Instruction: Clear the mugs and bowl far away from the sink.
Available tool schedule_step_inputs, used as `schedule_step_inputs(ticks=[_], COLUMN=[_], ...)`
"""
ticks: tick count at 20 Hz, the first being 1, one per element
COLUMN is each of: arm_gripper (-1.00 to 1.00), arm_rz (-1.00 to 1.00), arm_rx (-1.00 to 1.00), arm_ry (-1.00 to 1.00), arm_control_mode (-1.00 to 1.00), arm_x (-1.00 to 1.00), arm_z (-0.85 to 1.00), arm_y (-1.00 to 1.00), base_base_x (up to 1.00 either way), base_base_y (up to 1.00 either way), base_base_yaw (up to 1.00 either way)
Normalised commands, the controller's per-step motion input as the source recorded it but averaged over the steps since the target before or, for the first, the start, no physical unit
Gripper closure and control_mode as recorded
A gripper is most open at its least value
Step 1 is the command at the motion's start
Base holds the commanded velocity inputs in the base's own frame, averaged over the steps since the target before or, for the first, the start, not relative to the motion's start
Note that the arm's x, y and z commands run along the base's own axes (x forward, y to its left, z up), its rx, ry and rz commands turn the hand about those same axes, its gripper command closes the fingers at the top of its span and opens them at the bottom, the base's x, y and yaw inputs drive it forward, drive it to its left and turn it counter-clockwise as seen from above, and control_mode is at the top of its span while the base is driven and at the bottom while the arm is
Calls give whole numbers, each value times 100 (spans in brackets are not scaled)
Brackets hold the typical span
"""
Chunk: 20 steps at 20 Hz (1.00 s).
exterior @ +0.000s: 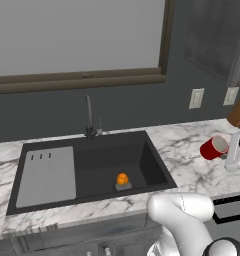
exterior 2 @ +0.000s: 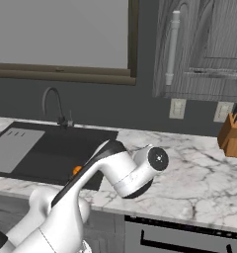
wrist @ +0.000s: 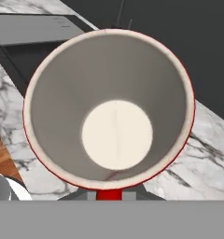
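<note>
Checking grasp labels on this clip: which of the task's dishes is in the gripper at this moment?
The red mug, white inside: tipped sideways above the counter right of the sink, clamped at its handle by the gripper.

So, counting it up: there's one red mug (exterior: 213,148) showing, white on the inside. One sink (exterior: 92,170) sunk into the marble table (exterior: 187,160), with one grey drainboard panel (exterior: 47,176) and one faucet (exterior: 89,119) behind it. Down in the basin sits one small orange thing (exterior: 122,179). On the wall there are two outlet plates (exterior: 196,98), side by side-ish. One wooden knife block (exterior 2: 233,135) stands on the table, one window (exterior: 79,37) above the sink, and one cabinet handle (exterior 2: 172,48) shows on the upper cupboard.
</note>
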Motion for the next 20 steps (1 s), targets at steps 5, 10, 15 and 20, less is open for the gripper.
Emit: schedule_step_inputs(ticks=[5, 10, 15, 20], arm_gripper=[100, 100, 100, 100], arm_rz=[0, 0, 0, 0], arm_rx=[0, 0, 0, 0], arm_ry=[0, 0, 0, 0], arm_control_mode=[100, 100, 100, 100], arm_x=[0, 0, 0, 0], arm_z=[0, 0, 0, 0], arm_y=[0, 0, 0, 0], base_base_x=[-46, -70, -71, -70], base_base_y=[0, 0, 0, 0], base_base_yaw=[9, 12, 13, 15])
